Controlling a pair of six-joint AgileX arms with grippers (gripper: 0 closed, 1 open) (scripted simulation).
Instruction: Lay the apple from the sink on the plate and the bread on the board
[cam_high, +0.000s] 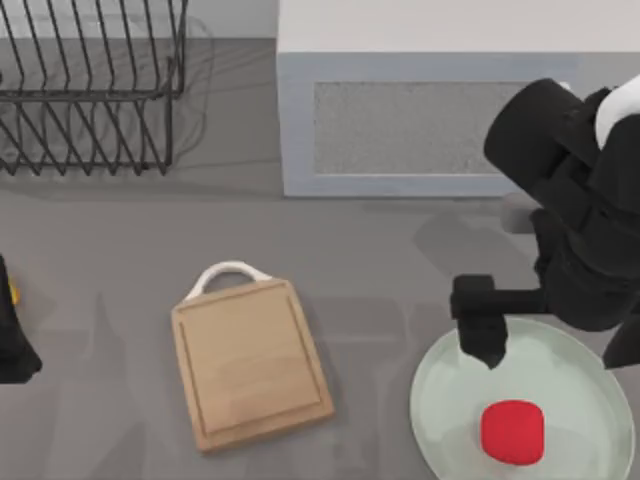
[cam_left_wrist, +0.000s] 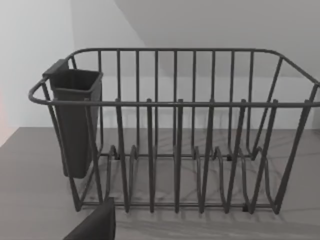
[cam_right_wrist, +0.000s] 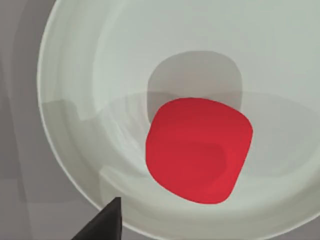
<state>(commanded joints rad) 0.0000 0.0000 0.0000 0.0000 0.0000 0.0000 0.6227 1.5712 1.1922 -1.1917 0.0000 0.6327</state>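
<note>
We see a grey desk (cam_high: 120, 250). A dark wire dish rack (cam_high: 90, 90) stands at its far left corner, with a small dark cup (cam_left_wrist: 75, 125) hung on one end. A pale block with a grey front panel (cam_high: 400, 125) sits along the far edge, right of the rack. The board (cam_high: 250, 365) lies near the middle toward the near edge, bare, its white loop pointing to the far edge. The plate (cam_high: 570, 370) rests at the near right corner.

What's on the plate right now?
The apple lies on the plate, clear of the rim. The right gripper hangs over the plate's far edge and covers a bit of it. Nothing else shows on the plate.
</note>
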